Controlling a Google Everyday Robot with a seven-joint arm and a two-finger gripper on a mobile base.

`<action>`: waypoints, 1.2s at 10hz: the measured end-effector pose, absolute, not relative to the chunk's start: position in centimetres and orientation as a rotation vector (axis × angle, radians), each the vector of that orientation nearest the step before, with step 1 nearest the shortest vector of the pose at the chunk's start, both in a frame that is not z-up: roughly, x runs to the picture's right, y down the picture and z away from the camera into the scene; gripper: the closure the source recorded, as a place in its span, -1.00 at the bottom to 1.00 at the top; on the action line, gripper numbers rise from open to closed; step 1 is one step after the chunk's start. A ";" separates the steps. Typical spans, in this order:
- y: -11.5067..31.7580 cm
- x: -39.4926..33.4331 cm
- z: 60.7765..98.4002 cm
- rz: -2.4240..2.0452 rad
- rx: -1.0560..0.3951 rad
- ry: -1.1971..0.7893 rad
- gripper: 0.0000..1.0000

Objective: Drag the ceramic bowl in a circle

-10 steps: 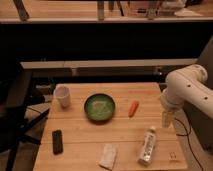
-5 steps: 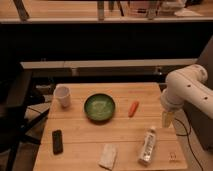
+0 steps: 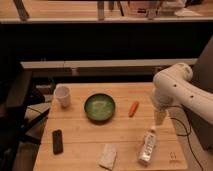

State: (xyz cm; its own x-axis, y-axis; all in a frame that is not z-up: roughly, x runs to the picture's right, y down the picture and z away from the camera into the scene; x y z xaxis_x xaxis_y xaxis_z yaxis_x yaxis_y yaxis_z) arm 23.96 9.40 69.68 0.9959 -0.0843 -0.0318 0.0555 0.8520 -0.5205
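Observation:
The ceramic bowl (image 3: 99,107), round, shallow and green with a paler speckled inside and dark rim, sits near the middle of the wooden table (image 3: 80,147). My gripper (image 3: 159,117) hangs from the white arm over the table's right side, well to the right of the bowl and apart from it. It holds nothing that I can see.
A small white cup (image 3: 62,96) stands left of the bowl. An orange carrot-like piece (image 3: 133,108) lies between bowl and gripper. A dark phone-like slab (image 3: 57,141), a crumpled white packet (image 3: 107,156) and a lying plastic bottle (image 3: 147,145) are along the front.

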 end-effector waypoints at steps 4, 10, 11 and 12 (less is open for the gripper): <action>9.0 22.8 70.3 -0.151 -0.533 0.063 -0.60; 8.9 18.2 72.3 -0.323 -0.517 0.051 -0.60; 8.9 17.8 72.8 -0.348 -0.515 0.046 -0.60; 8.9 17.2 73.2 -0.373 -0.512 0.042 -0.60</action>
State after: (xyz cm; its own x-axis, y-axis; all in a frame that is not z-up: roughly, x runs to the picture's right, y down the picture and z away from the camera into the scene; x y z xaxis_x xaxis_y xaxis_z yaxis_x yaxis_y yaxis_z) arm 17.21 8.91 73.19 0.9318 -0.3591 0.0533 0.3383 0.8057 -0.4863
